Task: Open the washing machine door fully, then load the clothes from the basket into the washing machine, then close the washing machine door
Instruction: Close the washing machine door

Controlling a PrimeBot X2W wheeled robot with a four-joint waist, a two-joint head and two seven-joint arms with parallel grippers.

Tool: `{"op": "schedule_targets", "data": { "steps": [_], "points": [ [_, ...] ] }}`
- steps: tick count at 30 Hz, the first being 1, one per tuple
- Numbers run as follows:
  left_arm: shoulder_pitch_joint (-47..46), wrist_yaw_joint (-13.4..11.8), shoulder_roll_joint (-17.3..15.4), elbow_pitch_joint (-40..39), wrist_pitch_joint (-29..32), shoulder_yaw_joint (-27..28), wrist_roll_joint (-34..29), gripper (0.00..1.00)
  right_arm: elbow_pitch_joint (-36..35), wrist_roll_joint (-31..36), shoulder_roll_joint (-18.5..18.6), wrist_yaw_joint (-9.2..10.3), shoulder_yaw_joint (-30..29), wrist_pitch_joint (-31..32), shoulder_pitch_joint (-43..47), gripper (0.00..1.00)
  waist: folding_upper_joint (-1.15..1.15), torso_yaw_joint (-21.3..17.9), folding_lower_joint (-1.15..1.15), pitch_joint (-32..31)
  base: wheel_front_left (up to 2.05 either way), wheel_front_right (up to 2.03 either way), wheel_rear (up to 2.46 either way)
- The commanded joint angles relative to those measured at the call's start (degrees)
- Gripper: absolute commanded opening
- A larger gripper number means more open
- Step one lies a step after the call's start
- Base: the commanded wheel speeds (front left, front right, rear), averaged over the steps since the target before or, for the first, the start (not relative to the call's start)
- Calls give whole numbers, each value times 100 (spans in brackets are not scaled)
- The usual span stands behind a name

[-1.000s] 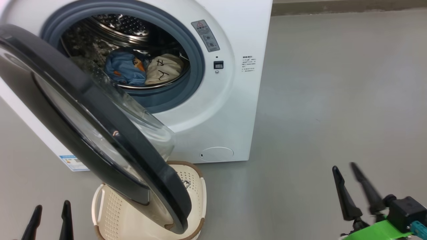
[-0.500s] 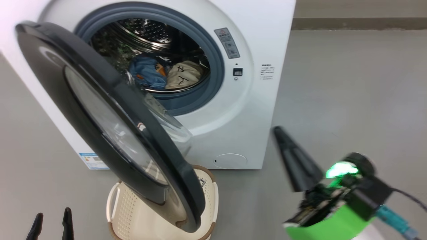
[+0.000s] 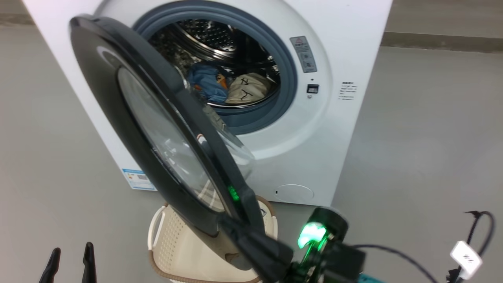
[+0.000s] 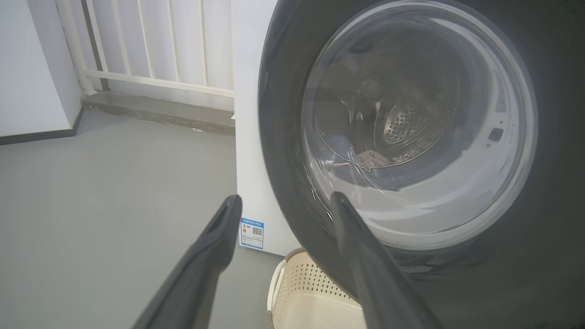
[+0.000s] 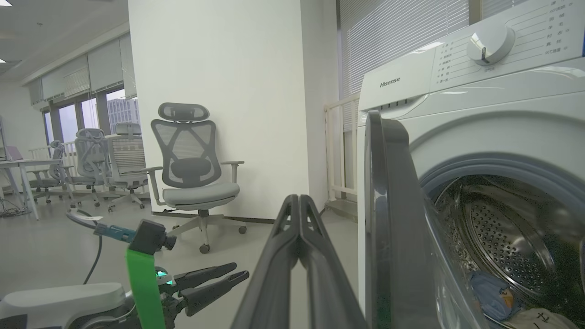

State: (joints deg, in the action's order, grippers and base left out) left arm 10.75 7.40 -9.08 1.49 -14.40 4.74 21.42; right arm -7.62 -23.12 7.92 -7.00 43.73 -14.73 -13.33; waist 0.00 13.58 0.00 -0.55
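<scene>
Door-closing step, judging by clothes (image 3: 232, 86) already inside washing machine (image 3: 342, 39) and bare-looking basket (image 3: 173, 239) beneath half-open washing machine door (image 3: 165, 137). Right tool (image 5: 299, 199) pinched together just beside door's outer face; left tool (image 3: 72, 248) spread, idle. Next: probably steady push shutting door.

Right gripper (image 3: 239, 234) sat with fingers pressed together, tips at lower rim of washing machine door (image 3: 129, 118); contact unclear. Door stood ajar, up-left of gripper. Basket (image 3: 173, 239) just left, under door. Clothes (image 3: 228, 86) lay in washing machine (image 3: 346, 59), well beyond fingertips. Left gripper (image 3: 70, 261) spread, far left.
</scene>
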Motion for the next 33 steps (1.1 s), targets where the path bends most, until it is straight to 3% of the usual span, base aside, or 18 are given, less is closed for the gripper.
{"op": "schedule_targets", "data": {
  "steps": [1, 13, 33],
  "points": [
    [-152, 9, -47, -188, -60, 192, 6, 100, -7, -58, -34, -48, 242, -27, -83, 0, 0, 140, 0, 19, 0, 0, 0],
    [-250, 9, 29, -182, -60, 205, 44, 100, 1108, -168, 221, -48, 756, -27, 91, 0, 0, 318, 0, 196, 0, 0, 0],
    [-477, 9, 55, -190, -60, 150, 110, 100, 1849, -241, 31, -48, 249, -27, -211, 0, 0, 329, 0, 452, 0, 0, 0]
  ]
}}
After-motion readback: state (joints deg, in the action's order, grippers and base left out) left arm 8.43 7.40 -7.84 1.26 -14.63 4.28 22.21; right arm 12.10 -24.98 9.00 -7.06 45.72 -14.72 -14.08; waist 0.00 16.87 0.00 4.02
